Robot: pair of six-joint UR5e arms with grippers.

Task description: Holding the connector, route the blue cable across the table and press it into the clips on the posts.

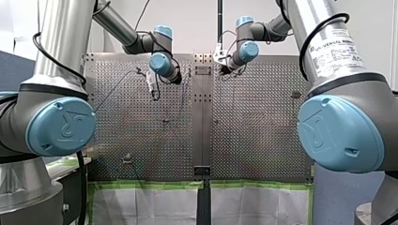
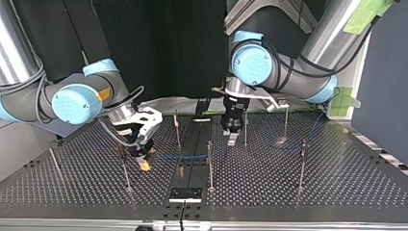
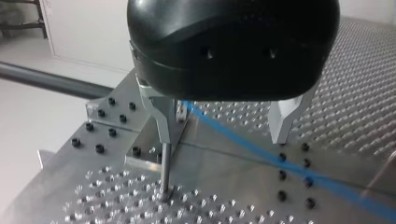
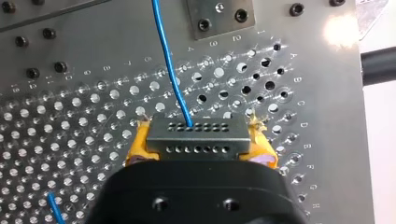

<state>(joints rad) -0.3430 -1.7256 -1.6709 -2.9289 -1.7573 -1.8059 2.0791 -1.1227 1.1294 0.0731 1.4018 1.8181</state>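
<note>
Right wrist view, right claw (image 4: 201,141) clamped on connector (image 4: 198,134), left claw (image 3: 223,137) pointing down, spread, over blue cable (image 3: 327,183).

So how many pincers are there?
2. My left pincer is open, near the top view's middle, over the blue cable; my right pincer, at that view's left, is shut on the connector. None seems hidden.

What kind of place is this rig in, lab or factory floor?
Probably a robotics lab test cell: my left arm and my right arm reach over a perforated table fitted with thin posts, a blue cable laid across it.
</note>
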